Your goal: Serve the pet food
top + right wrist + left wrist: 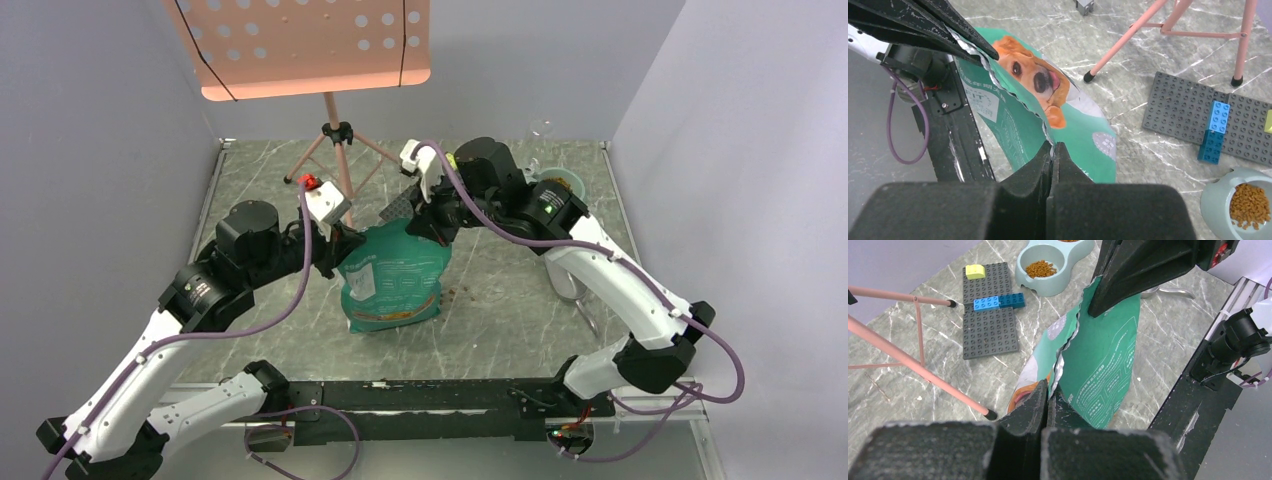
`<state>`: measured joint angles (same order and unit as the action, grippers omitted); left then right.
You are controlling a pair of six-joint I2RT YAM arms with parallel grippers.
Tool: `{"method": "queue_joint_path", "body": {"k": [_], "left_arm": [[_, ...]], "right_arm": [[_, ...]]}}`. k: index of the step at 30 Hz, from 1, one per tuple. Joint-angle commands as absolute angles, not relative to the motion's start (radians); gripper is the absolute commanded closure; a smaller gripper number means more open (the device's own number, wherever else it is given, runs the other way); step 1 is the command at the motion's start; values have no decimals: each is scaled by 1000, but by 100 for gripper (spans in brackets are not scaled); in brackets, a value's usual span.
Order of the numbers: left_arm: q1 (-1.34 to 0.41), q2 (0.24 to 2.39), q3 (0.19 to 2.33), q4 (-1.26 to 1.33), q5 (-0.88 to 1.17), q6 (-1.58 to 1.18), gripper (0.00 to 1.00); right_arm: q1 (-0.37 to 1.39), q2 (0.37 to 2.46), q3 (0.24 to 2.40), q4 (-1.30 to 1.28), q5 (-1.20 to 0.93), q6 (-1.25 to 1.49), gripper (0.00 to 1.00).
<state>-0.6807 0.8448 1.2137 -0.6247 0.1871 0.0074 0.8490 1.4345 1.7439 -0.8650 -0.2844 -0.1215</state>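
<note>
The teal-green bag [395,275] stands upright mid-table, its torn top edge pinched at both ends. My left gripper [345,240] is shut on the top's left end, seen close in the left wrist view [1048,390]. My right gripper [435,225] is shut on the right end, seen close in the right wrist view [1053,147]. The bag's back shows in the left wrist view [1103,355] and its dog print in the right wrist view [1038,80]. Pet food [1040,269] lies in both wells of the pale blue-grey bowl [1048,287], also in the right wrist view [1248,205]. A few pellets [460,292] lie on the table beside the bag.
A grey brick baseplate [990,330] with blue bricks [998,302] and a yellow brick [975,271] lies behind the bag. The pink music stand [300,45] has its legs [918,365] at the back left. A metal utensil [1168,290] lies right of the bag.
</note>
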Motion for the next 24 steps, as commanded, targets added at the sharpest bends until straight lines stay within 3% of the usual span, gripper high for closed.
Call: {"method": "queue_joint_path", "body": {"k": [1,2,4,6,13,15,16,17,23,24], "left_arm": [[-664,758,1228,-698,84,34,100],[-663,755,1227,-700,81,34,100],[-664,751,1228,-705,76,34,100],[-663,746,1225,-707,76,33,100],[-664,731,1216,-710,77,22,100],[-664,728,1216,-714,76,24,100],[-664,726,1218,-717,76,24,100],[-664,724,1217,-719,77,23,100],[-663,711,1212,-727,75,13,100],[-664,709,1213,-728,74,9,100]], "right_arm": [[765,1347,1700,-950,-7,-149,97],[761,1341,1691,-953,-4,-146,88],[758,1327,1673,-958,15,-149,85],[756,1318,1660,-965,21,-152,100],[755,1264,1618,-932,60,-125,100],[753,1265,1616,-928,93,-108,88],[752,1265,1617,-936,92,-113,89],[753,1266,1618,-940,91,-117,100],[752,1228,1603,-910,71,-107,100],[752,1234,1610,-918,81,-100,94]]}}
